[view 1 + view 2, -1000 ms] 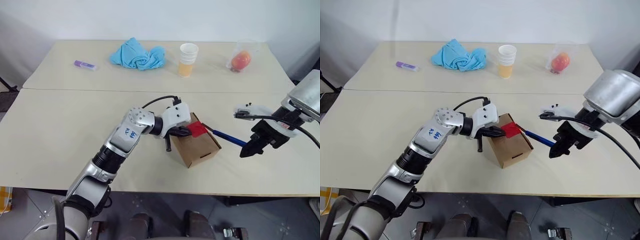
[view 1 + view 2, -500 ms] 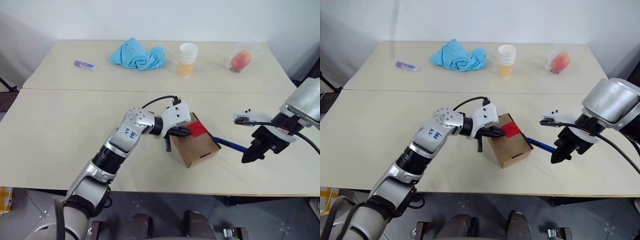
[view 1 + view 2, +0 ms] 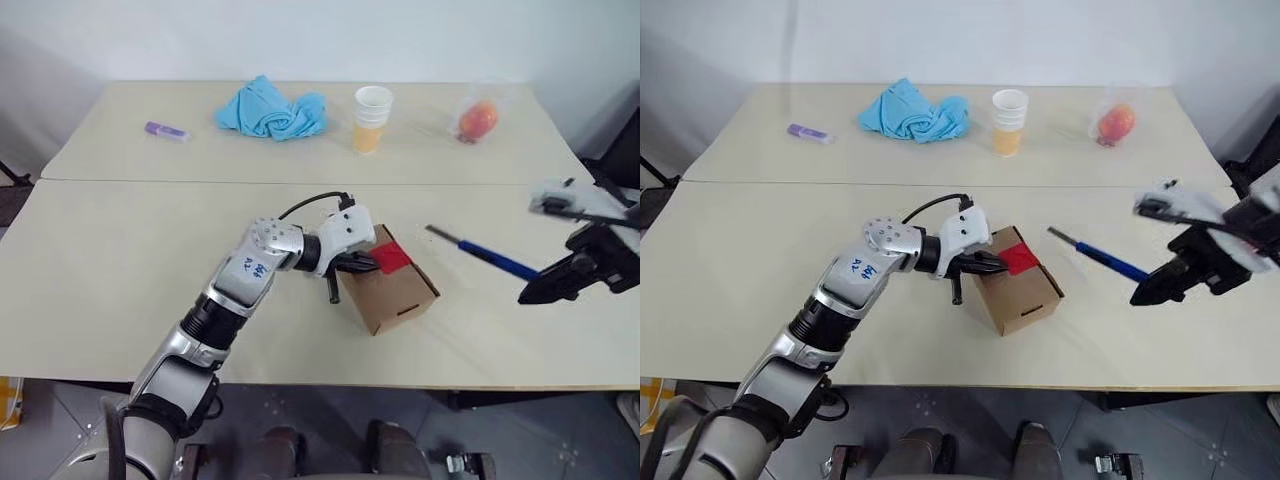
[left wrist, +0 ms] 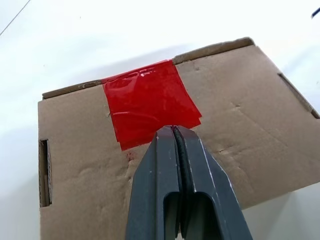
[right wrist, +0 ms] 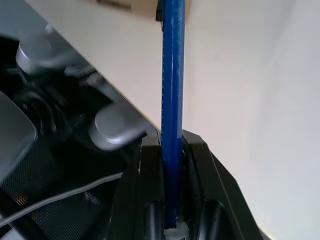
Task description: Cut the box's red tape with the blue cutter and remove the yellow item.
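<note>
Right gripper (image 3: 535, 294), near the worktop's (image 3: 120, 270) right edge, clamps the blue cutter (image 3: 480, 256) in open room right of the box (image 3: 390, 295), while the clenched left gripper (image 4: 173, 131) touches the near edge of the red tape (image 4: 147, 100).

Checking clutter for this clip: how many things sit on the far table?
4: a purple stick at the left, a blue cloth beside it, a white cup in the middle, and a bagged fruit at the right. Nothing looks hidden.
</note>
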Robot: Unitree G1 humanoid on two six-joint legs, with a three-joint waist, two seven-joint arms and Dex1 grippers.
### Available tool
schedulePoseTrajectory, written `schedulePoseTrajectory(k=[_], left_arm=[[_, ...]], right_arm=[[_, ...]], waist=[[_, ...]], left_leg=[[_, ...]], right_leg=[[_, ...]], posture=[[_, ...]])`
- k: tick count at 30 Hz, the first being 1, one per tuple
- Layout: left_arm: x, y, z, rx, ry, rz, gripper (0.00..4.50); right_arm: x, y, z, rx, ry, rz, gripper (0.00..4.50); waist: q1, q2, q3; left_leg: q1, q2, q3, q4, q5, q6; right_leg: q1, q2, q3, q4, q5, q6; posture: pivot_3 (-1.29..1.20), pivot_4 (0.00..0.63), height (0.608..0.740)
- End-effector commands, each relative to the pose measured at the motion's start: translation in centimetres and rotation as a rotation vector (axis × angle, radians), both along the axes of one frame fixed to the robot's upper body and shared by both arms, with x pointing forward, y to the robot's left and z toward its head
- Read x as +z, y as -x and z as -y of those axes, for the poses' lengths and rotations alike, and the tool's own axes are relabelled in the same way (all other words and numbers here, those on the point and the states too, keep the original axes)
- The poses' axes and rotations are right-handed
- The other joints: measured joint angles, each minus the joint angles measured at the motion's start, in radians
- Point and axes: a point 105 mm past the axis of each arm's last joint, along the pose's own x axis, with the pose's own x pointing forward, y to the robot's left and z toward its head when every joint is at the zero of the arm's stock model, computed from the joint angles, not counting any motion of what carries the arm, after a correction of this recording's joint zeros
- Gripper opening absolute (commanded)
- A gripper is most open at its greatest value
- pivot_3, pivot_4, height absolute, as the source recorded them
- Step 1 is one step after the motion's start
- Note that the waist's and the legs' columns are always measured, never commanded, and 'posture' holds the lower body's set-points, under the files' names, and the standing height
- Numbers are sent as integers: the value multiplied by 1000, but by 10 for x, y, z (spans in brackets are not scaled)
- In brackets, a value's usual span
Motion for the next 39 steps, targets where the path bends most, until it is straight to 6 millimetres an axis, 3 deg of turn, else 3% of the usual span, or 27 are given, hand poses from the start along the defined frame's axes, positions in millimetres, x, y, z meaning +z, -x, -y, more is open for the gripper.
schedulePoseTrajectory(k=[1, 5, 7, 9, 11, 13, 16, 20, 25, 28, 32, 35, 39], left_arm=[[-4, 1, -18, 1, 93, -114, 38], [17, 5, -32, -42, 207, -124, 38], [29, 8, -48, -60, 236, -118, 38], [34, 11, -59, -70, 252, -129, 38], [31, 15, -91, -37, 203, -169, 38], [23, 17, -110, 6, 140, -189, 38], [12, 19, -119, 32, 79, -198, 38], [0, 23, -119, 44, 49, -202, 0], [-15, 24, -115, 94, 35, -190, 0], [-23, 27, -110, 103, 30, -189, 0], [-29, 27, -101, 128, 42, -191, 0], [-35, 26, -89, 138, 52, -180, 0], [-38, 23, -71, 162, 85, -175, 0]], right_arm=[[15, -14, 26, -101, -93, 145, 164], [3, -41, 52, -173, -129, 321, 164], [-18, -62, 75, -229, -121, 495, 164], [-33, -69, 84, -231, -130, 604, 164], [-71, -76, 89, -250, -157, 719, 164], [-95, -78, 95, -335, -176, 743, 164], [-110, -74, 95, -371, -180, 687, 164], [-112, -70, 96, -362, -162, 703, 1430], [-73, -60, 80, -219, -263, 847, 3031], [-54, -49, 54, -83, -340, 871, 3031], [-50, -53, 29, -13, -321, 920, 3031], [-60, -70, 14, -11, -219, 990, 2390], [-85, -90, -11, 14, -115, 1093, 979]], waist=[[0, 0, 0], [-1, 0, 1], [-3, -3, 1], [-1, -1, 2], [-2, -1, 2], [-7, 1, 2], [-9, 9, 3], [-4, 9, 3], [-4, 9, 3], [-5, 9, 3], [-4, 8, 3], [-2, 8, 3], [-2, 8, 3]], left_leg=[[0, 1, 1, 0, 0, 0], [0, 2, 3, 1, 0, 0], [0, 2, 4, 1, 0, 0], [0, 3, 4, 1, 0, 0], [-1, 2, 4, 1, 0, 0], [0, 0, 5, 1, 0, -1], [1, 1, 7, 2, 1, 0], [2, 3, 6, 8, 1, 1], [1, 3, 6, 9, 1, 1], [2, 3, 6, 8, 1, 1], [2, 4, 6, 9, 1, 0], [2, 4, 6, 10, 1, 0], [1, 2, 6, 10, 1, 0]], right_leg=[[0, 0, 0, 0, 0, 0], [-2, -1, 2, 2, 0, 0], [-3, 0, 2, 3, 0, 0], [-3, 0, 1, 4, 0, 0], [-4, 0, 0, 5, 0, 0], [-3, 1, -3, 6, 0, 0], [-3, 0, -1, 5, 0, 0], [1, 0, -1, 7, 0, 1], [1, 0, 0, 7, 1, 1], [0, 0, 0, 8, 1, 1], [0, 0, 0, 8, 1, 1], [0, 0, 1, 9, 1, 1], [-1, 0, 2, 10, 1, 1]], posture=[[0, 150, 740], [0, 150, 740], [0, 150, 740], [0, 150, 740], [0, 150, 740], [0, 150, 740], [0, 150, 740], [0, 150, 740], [0, 150, 740], [0, 150, 740], [0, 150, 740], [0, 150, 740], [0, 150, 740]])
